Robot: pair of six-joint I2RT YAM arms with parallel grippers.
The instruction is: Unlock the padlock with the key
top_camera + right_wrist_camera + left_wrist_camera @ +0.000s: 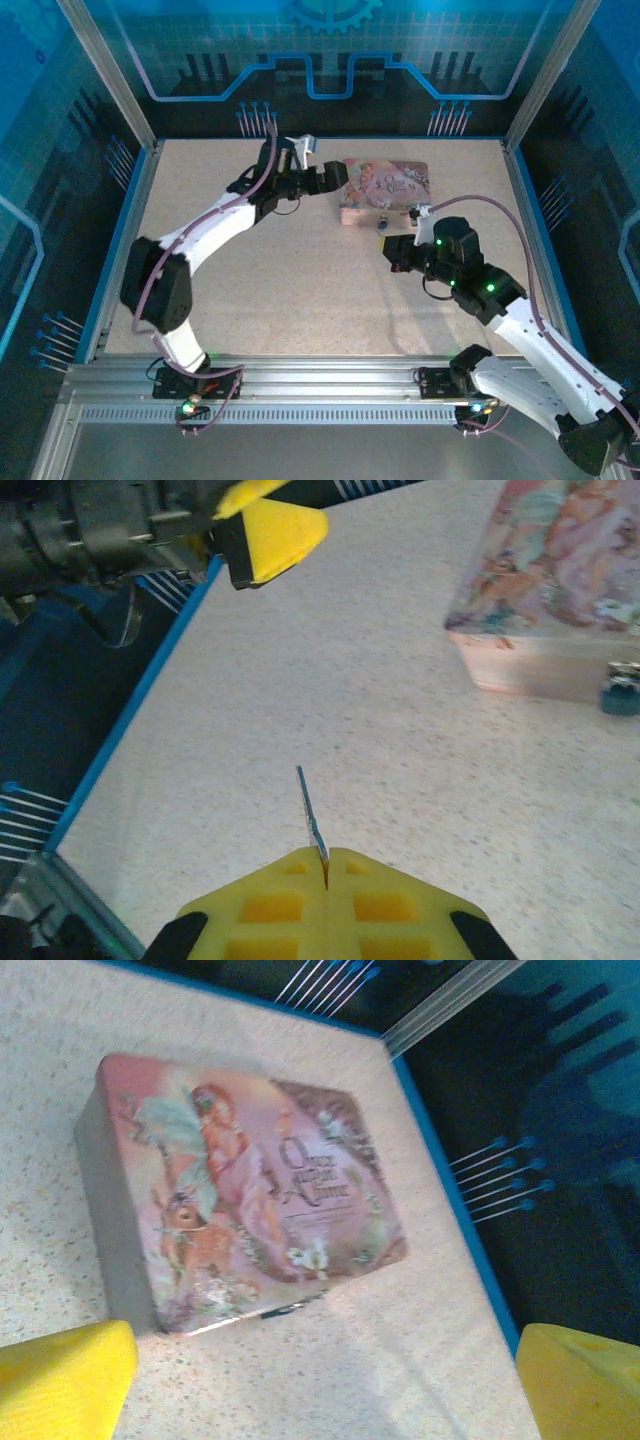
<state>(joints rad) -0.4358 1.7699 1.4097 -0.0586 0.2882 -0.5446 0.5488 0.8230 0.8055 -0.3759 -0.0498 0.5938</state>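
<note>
Done: right tool (pixel 326 860) clamped on thin grey metal key (pixel 310 805), near pink printed rectangular tin (pixel 385 185). Remaining: insertion and turning; small dark bluish padlock (pixel 383 226) lies just beside tin's near wall. Left tool (pixel 325 1365) spread apart, over tin.

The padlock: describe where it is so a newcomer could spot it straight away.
Find the pink picture-printed tin at the far middle of the table. At the foot of its near wall sits the padlock: tiny and dark bluish, far smaller than the tin.
</note>
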